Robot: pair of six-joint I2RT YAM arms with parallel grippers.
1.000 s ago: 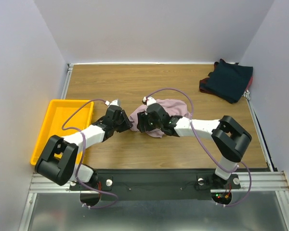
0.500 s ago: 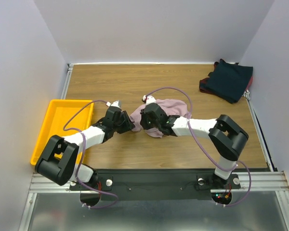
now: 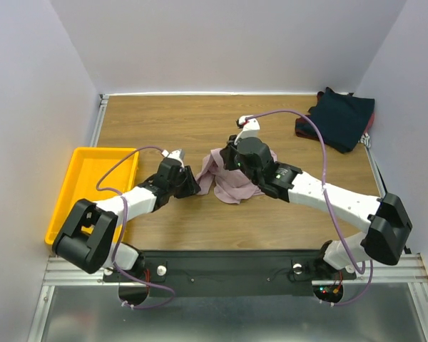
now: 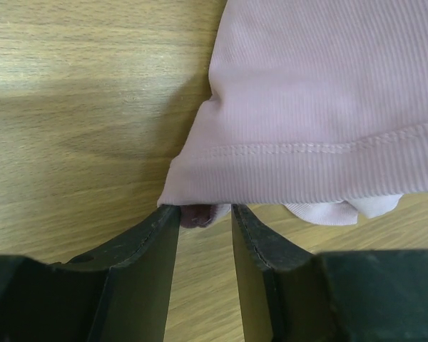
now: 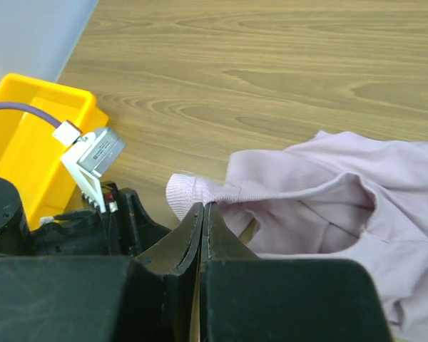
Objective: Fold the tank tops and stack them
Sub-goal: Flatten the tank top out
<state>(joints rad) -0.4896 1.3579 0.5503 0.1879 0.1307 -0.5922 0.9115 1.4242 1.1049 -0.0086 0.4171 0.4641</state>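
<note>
The pink tank top [image 3: 235, 184] lies bunched at the table's middle. My right gripper [image 3: 223, 164] is shut on a hemmed edge of it and holds that edge raised; in the right wrist view the jaws [image 5: 205, 208] pinch the ribbed edge of the pink tank top [image 5: 328, 192]. My left gripper [image 3: 192, 182] is low at the top's left side. In the left wrist view it [image 4: 203, 214] stands open, and the stitched hem of the pink top [image 4: 321, 107] just reaches its fingertips. Dark navy tank tops [image 3: 339, 117] lie piled at the far right corner.
A yellow tray [image 3: 78, 178] sits at the table's left edge, also in the right wrist view [image 5: 21, 135]. Walls close in the table on the left, back and right. Purple cables loop above both wrists.
The right gripper has shut on the pink top's edge and pulled it up and to the right, its arm swinging out to the right. The left gripper has opened a little and stayed put.
</note>
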